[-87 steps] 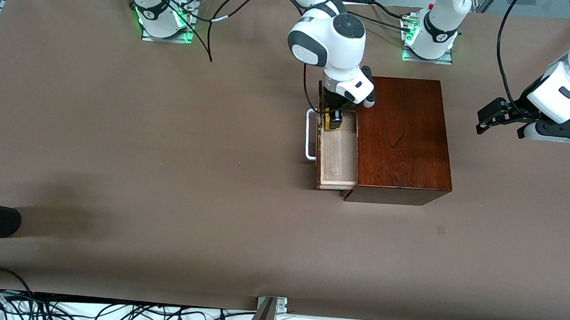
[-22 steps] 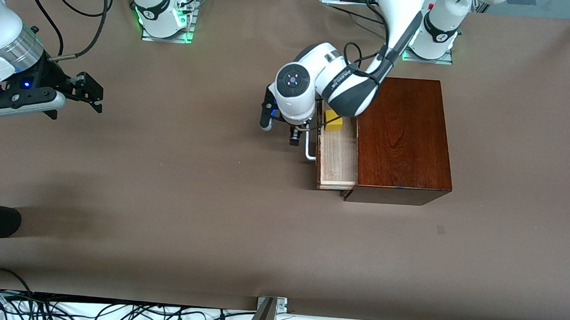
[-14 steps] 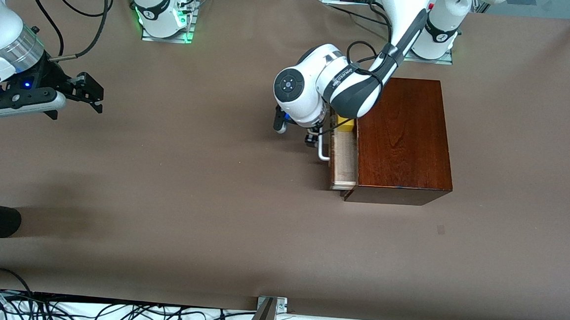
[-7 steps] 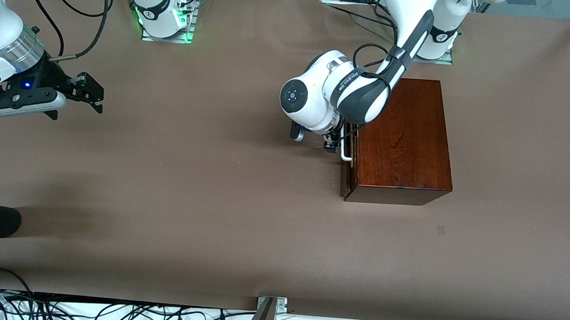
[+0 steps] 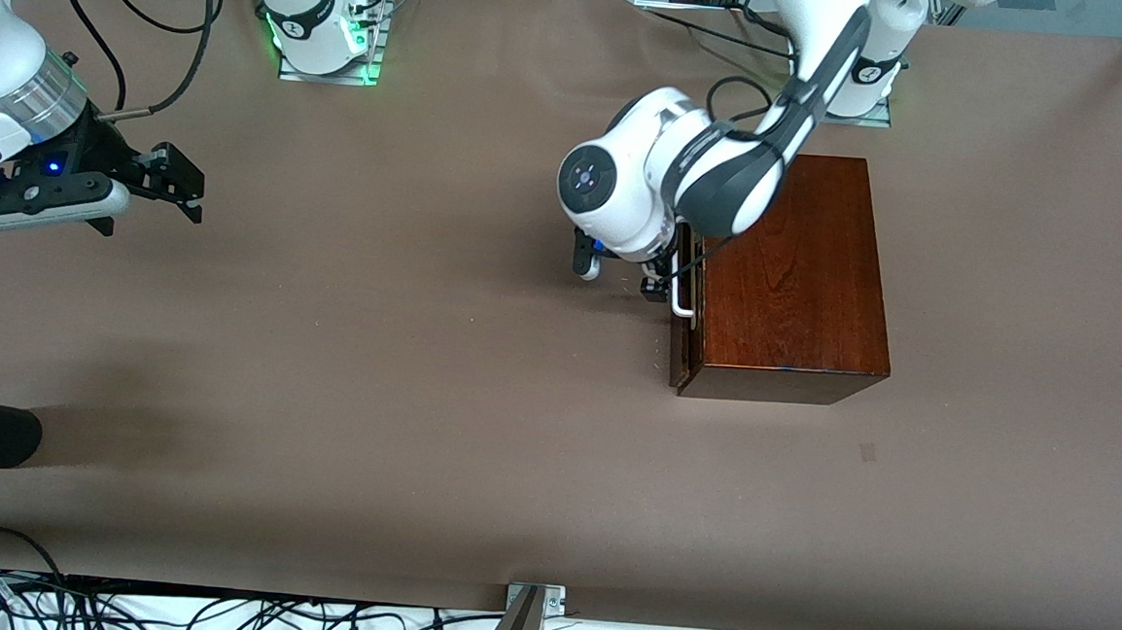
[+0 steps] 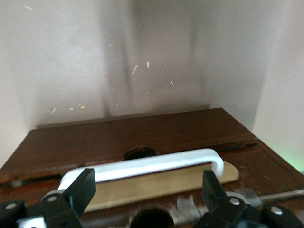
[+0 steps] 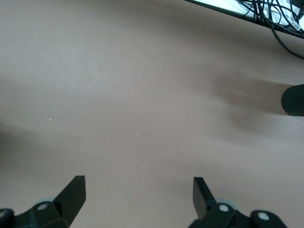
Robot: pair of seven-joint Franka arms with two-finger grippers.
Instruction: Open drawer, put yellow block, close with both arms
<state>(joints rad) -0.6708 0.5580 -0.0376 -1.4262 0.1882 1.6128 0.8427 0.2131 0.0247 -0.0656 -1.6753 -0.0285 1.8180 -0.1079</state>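
Two arms are seen over the brown table (image 5: 373, 362), whose top carries a dark reddish-brown wooden box (image 5: 793, 271) toward the left arm's end and nearer the edge where the bases stand. The drawer (image 5: 683, 308) is shut, its dark front flush with the box face that is turned toward the right arm's end of the table, and its white U-shaped handle (image 5: 684, 298) stands out from that front. The yellow block cannot be seen in any view. The left gripper (image 5: 656, 280) is held directly in front of the drawer, well above the table; in the left wrist view its fingers (image 6: 83, 187) are spread apart, one at each end of the handle (image 6: 147, 164), without clasping it, and whether they touch it cannot be told. The right gripper (image 5: 174, 184) is parked in the air over the bare table near the edge at the right arm's end, well apart from the box, where that arm waits; its fingers (image 7: 73, 192) are spread wide with nothing between them.
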